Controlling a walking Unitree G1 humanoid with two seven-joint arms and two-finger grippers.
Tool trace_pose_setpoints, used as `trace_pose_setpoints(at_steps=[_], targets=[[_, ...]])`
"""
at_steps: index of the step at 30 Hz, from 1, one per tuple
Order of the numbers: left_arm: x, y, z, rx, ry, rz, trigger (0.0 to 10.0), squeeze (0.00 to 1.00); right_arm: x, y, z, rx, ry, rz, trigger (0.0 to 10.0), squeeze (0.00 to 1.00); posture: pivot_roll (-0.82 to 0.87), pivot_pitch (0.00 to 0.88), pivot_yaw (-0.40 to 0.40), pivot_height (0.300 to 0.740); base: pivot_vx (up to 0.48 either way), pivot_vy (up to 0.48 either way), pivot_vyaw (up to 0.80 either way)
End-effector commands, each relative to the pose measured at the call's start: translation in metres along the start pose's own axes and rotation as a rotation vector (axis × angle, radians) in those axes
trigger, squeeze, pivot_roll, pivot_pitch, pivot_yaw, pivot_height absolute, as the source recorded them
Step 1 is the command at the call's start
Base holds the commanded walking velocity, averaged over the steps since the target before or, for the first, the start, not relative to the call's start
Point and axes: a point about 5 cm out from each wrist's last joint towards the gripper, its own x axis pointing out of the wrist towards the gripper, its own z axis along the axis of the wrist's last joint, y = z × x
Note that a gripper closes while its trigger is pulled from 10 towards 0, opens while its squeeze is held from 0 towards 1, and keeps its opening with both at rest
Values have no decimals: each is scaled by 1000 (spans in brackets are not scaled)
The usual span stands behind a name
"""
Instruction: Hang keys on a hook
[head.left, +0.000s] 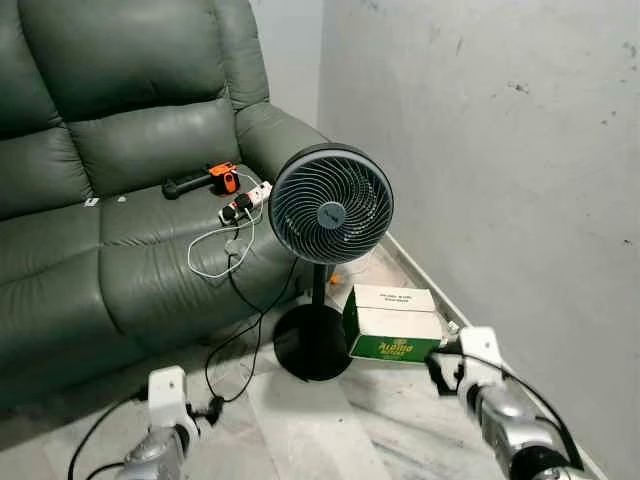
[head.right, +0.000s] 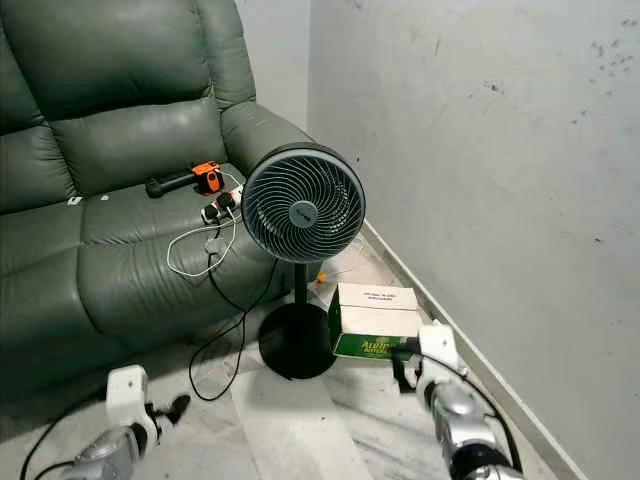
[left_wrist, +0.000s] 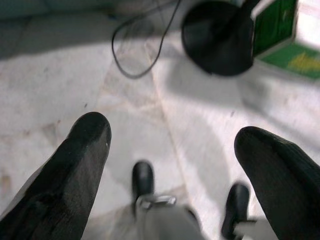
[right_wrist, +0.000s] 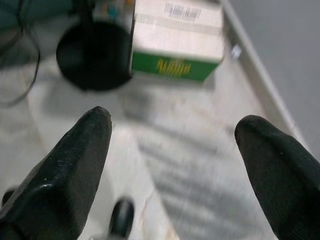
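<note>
- Across the left half of the head views, a dark green sofa (head.left: 90, 200) carries an orange-and-black tool (head.left: 215, 178), a power strip (head.left: 245, 203) and a white cable (head.left: 215, 255); neither keys nor a hook can be made out anywhere, so how far the hanging has got cannot be judged — the scene would fit a search for the keys as well as a walk away once they are hung.
- At lower left, the left gripper (left_wrist: 172, 145) hangs over pale floor tiles (left_wrist: 60, 85) with its fingers (left_wrist: 82, 150) spread wide, grasping nothing.
- Centre frame, a black pedestal fan (head.left: 330, 205) stands on its round base (head.left: 312, 342), its black cord (head.left: 235, 350) looping over the floor — a snag risk for feet.
- Right of the base, touching it, sits a green-and-white carton (head.left: 392, 322).
- At lower right, the right gripper (right_wrist: 172, 145) is likewise spread and empty, above bare tile near the carton.
- Along the right, a grey wall (head.left: 500, 150) meets the floor at a skirting edge; open floor lies between cord and wall, in front of the fan.
</note>
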Motion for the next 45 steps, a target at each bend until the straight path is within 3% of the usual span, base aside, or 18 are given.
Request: trace_pose_setpoints(at_steps=[1, 9, 12, 18, 33, 37, 45], targets=[[-1, 1, -7, 40, 41, -4, 10000, 0, -3, 2, -20, -27, 85, 10, 10000, 0, -20, 16, -46, 740, 0, 0, 0], [-1, -3, -17, 85, 80, -8, 10000, 0, -9, 5, -48, -46, 182, 26, 10000, 0, -21, 15, -46, 740, 0, 0, 0], [-2, 2, -14, 119, 92, -11, 10000, 0, -11, 7, -54, -43, 222, 30, 10000, 0, -22, 14, -45, 740, 0, 0, 0], [-3, 8, -18, 149, 118, -3, 10000, 0, -8, 8, -48, -65, 250, 22, 10000, 0, -18, 17, -46, 740, 0, 0, 0], [-4, 2, -25, 167, 115, -1, 10000, 0, 1, 8, -16, -130, 243, 46, 10000, 0, -12, 26, -47, 740, 0, 0, 0], [-4, 2, -25, 170, 109, 1, 10000, 0, -3, 10, -33, -130, 272, 61, 10000, 0, -15, 26, -43, 740, 0, 0, 0], [-4, 2, -27, 194, 111, 14, 10000, 0, -5, 6, -36, -176, 304, 47, 10000, 0, -17, 25, -40, 740, 0, 0, 0]])
